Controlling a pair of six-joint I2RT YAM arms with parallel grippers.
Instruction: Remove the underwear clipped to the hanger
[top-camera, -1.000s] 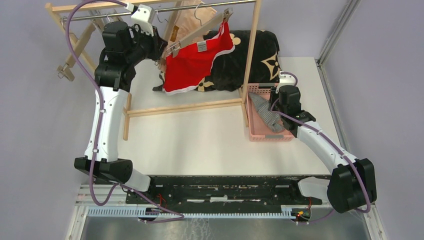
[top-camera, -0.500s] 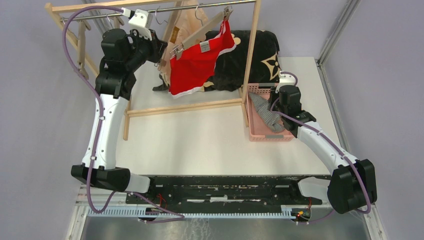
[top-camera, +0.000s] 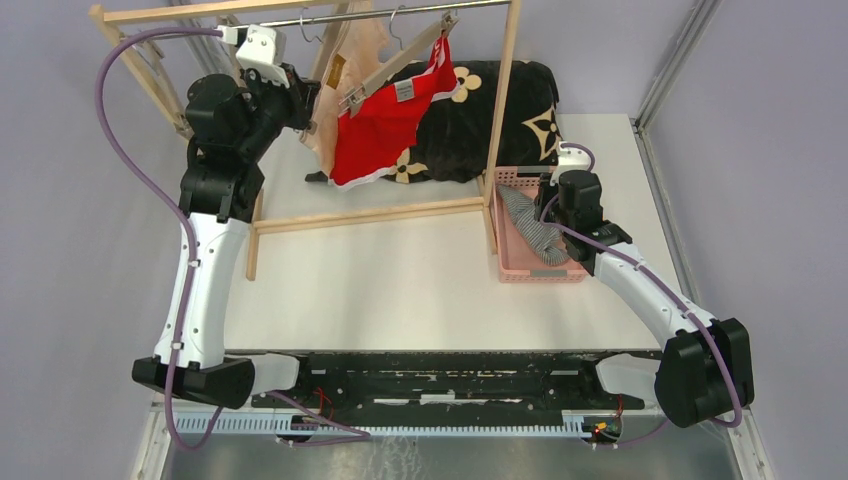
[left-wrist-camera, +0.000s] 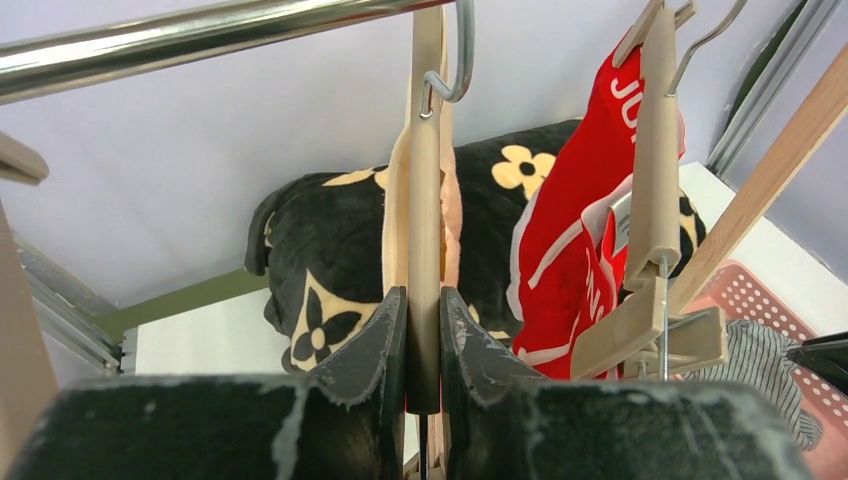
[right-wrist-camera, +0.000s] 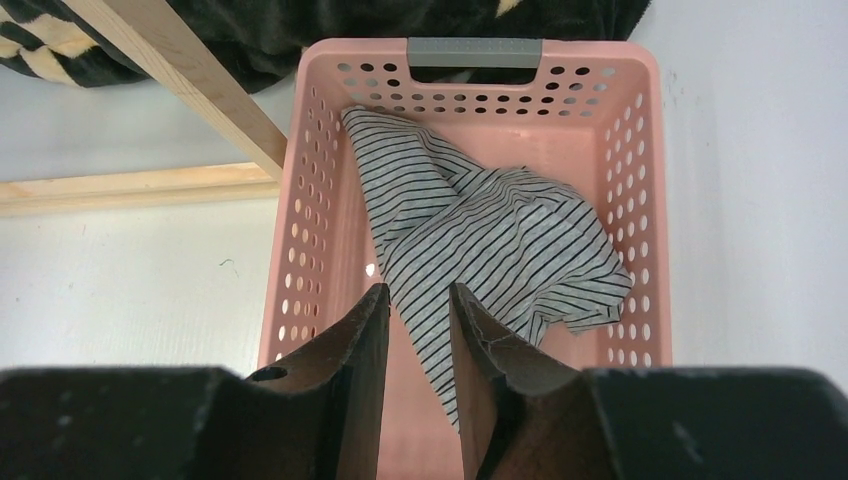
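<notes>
My left gripper (left-wrist-camera: 423, 295) is shut on the lower end of a wooden hanger (left-wrist-camera: 425, 190) hooked on the metal rail (top-camera: 400, 12). The pale beige underwear (top-camera: 345, 70) hangs from that hanger, showing behind it (left-wrist-camera: 452, 215). Just right of it, the red underwear (top-camera: 385, 125) with white trim stays clipped to a second hanger (left-wrist-camera: 655, 180). The striped underwear (right-wrist-camera: 490, 240) lies crumpled in the pink basket (right-wrist-camera: 300, 220). My right gripper (right-wrist-camera: 418, 295) hovers over the basket, its jaws a little apart, with nothing between them.
A black cushion (top-camera: 500, 110) with tan flowers lies behind the wooden rack. The rack's right post (top-camera: 503, 100) stands beside the basket (top-camera: 510, 268), and its base bar crosses the table. Spare hangers (top-camera: 150, 95) hang at the rack's left end.
My left arm has moved only slightly, still holding the hanger. The red underwear has swung and bunched. The right arm has stayed put.
</notes>
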